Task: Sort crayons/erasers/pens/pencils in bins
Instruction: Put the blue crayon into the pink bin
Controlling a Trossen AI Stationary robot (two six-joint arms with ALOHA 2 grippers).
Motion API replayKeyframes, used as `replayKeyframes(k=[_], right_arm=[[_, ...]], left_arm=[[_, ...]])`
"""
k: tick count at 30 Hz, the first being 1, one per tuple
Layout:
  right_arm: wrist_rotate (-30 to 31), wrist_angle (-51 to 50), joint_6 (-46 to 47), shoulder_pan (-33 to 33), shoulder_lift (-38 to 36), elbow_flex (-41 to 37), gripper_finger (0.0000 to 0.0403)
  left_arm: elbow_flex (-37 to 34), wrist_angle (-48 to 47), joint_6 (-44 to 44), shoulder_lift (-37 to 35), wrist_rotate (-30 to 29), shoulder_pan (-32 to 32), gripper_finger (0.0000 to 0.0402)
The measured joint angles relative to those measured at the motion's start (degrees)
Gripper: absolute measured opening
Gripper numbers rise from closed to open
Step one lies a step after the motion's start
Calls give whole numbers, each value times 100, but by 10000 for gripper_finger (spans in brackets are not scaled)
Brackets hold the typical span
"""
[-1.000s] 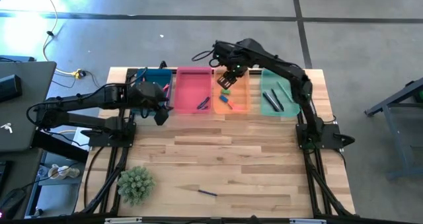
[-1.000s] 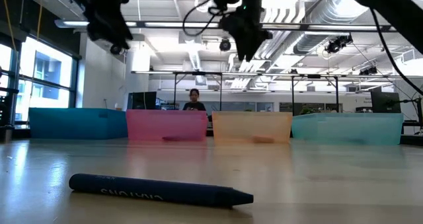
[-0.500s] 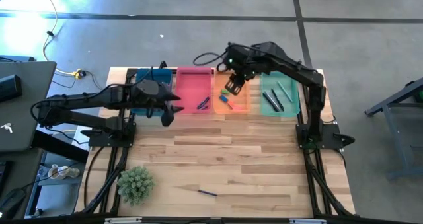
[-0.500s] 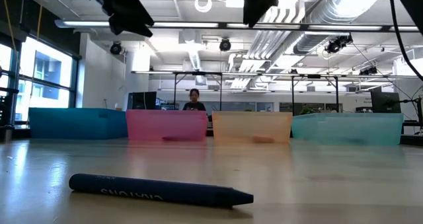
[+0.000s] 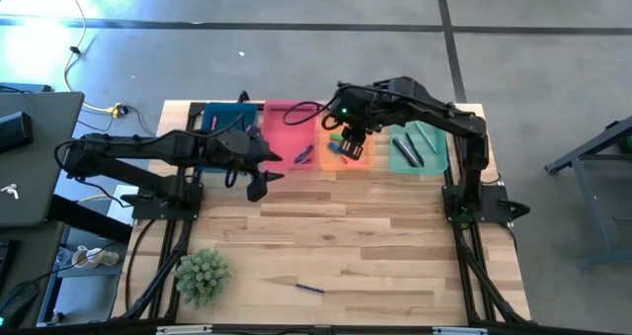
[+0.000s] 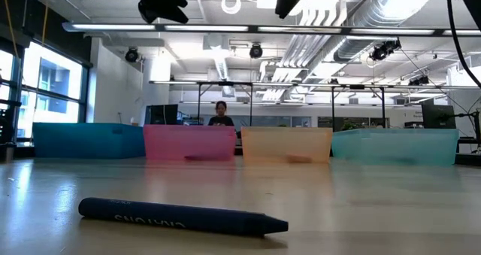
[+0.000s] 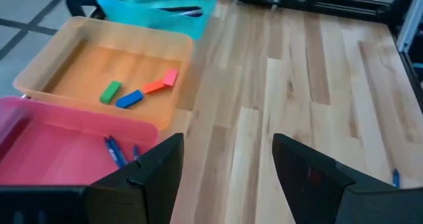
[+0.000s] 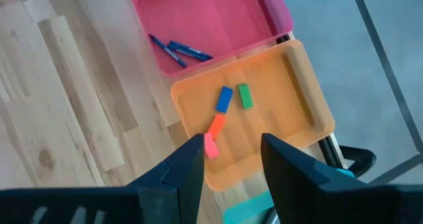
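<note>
Even, bright light falls from long ceiling strip lamps (image 6: 225, 27) seen in the low view, with daylight glaring white through a tall window (image 6: 52, 82) at the room's side. The pale wooden slatted tabletop (image 5: 336, 246) carries only soft, short shadows. In the low view the dark blue wax crayon (image 6: 180, 216) lies sharp, while the four translucent plastic bins (image 6: 285, 145) behind look hazy.

Colours noted
Orange bin (image 8: 301, 92) held green (image 8: 245, 96), blue (image 8: 224, 99) and pink-red (image 8: 211, 145) erasers; pink bin (image 8: 218, 19); pale wood-grain surface (image 7: 317, 78).
</note>
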Motion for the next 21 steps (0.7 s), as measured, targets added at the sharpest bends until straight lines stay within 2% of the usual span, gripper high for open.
replayKeyframes(k=[11,14,17,21], right_arm=[[-95,19,-324,27,-411,-58,140],[-179,11,-443,103,-737,-624,140],[-158,99,-278,191,-1246,-1592,140],[-189,752,11,328,-1995,-2785,140]], left_arm=[[66,2,-158,581,-11,-788,220],[66,18,-336,721,-10,-990,220],[68,43,-528,817,-13,-1180,220],[69,62,-1021,901,-11,-1409,220]])
